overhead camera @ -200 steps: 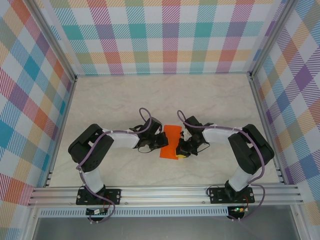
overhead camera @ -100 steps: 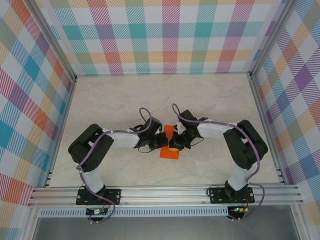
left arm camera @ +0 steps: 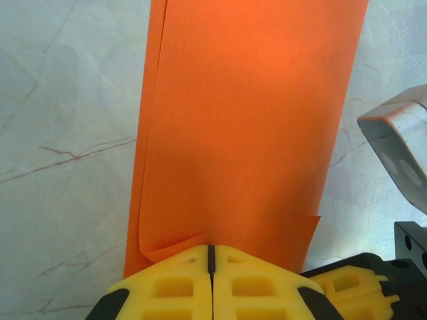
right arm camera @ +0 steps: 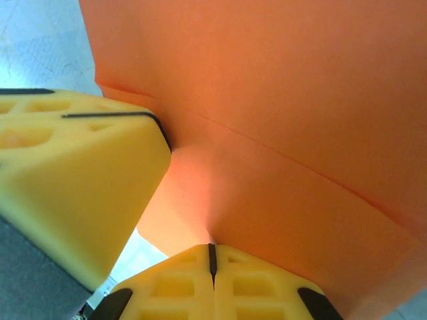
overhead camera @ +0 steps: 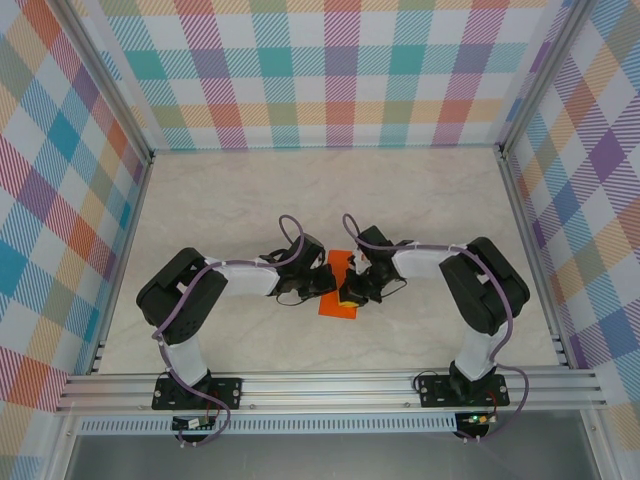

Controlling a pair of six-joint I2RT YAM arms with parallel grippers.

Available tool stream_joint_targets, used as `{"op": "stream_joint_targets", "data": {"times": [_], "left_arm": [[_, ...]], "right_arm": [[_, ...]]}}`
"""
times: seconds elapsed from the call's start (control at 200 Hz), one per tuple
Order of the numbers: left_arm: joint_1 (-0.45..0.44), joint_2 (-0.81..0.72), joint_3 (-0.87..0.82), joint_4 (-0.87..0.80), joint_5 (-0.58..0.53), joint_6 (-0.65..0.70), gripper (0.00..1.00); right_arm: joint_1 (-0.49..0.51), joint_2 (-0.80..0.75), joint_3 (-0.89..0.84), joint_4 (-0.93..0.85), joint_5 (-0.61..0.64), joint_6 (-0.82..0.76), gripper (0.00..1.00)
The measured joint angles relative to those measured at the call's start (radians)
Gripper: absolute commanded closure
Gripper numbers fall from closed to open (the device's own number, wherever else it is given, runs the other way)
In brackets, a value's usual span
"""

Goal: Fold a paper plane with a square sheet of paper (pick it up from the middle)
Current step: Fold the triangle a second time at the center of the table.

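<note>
left claw (left arm camera: 211, 257) – jaws closed right up, tips on the near edge of the orange paper (left arm camera: 247, 127), can't tell if it's pinching | right claw (right arm camera: 212, 253) – closed too, paper puckers into its tips, looks pinched | paper's a folded strip running straight ahead of left claw

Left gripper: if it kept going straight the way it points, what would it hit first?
Probably the orange paper: the shut left gripper has its tips at the paper's near edge, with the table right beneath.

No text, label, brand or number can be read anywhere.
</note>
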Motion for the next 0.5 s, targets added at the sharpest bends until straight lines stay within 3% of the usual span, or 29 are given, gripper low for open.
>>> {"op": "stream_joint_targets", "data": {"times": [0.5], "left_arm": [[0.000, 0.000, 0.000, 0.000, -0.001, 0.000, 0.95]], "right_arm": [[-0.002, -0.117, -0.174, 0.119, -0.006, 0.008, 0.92]]}}
